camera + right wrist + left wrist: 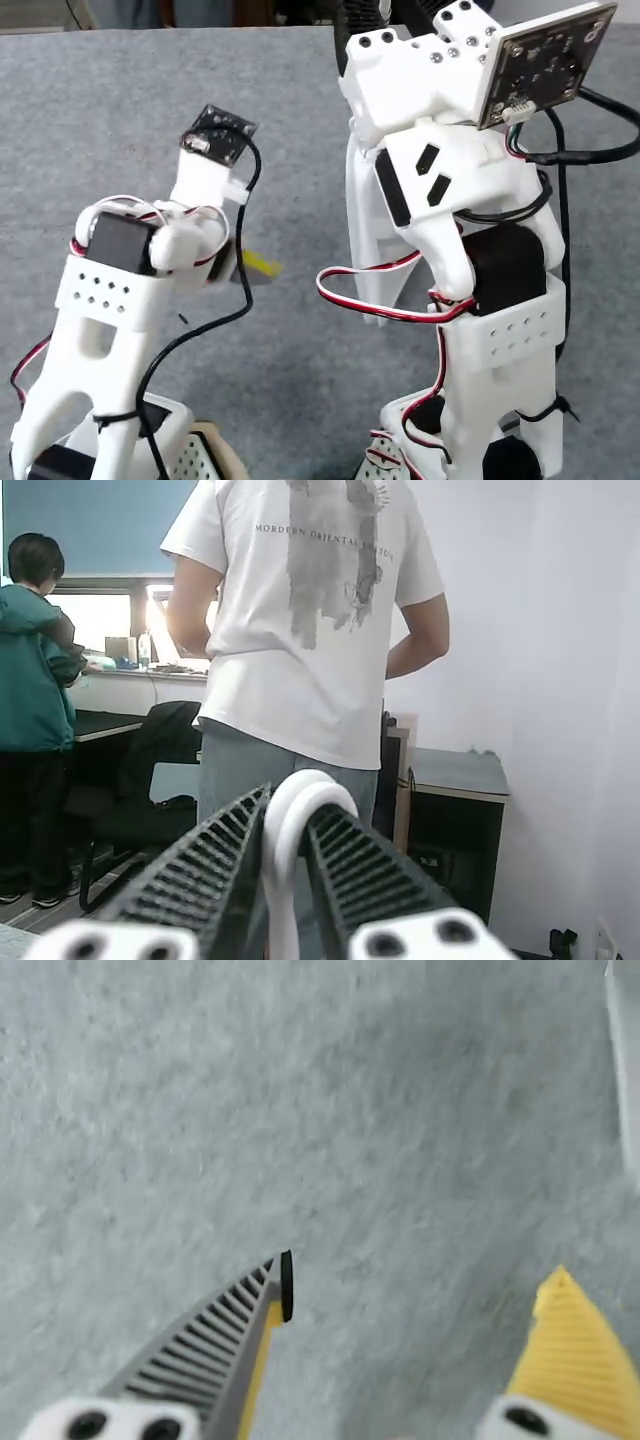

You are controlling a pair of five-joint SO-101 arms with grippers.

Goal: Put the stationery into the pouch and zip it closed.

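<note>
Two arms, two grippers: one apart, one together.
High view: the left arm [110, 290] bends down over the single grey table [120, 100], and the right arm [480, 250] stands taller beside it. Left wrist view: the left gripper [420, 1270] has its two fingers spread wide, with table surface seen between them. Right wrist view: the right gripper [300, 790] points out into the room, its two ribbed fingers pressed together. Where the pouch and stationery lie cannot be told.

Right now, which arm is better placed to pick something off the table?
Left, likely: the left gripper hangs open over the table, while the right gripper is raised and aimed away from it.
</note>
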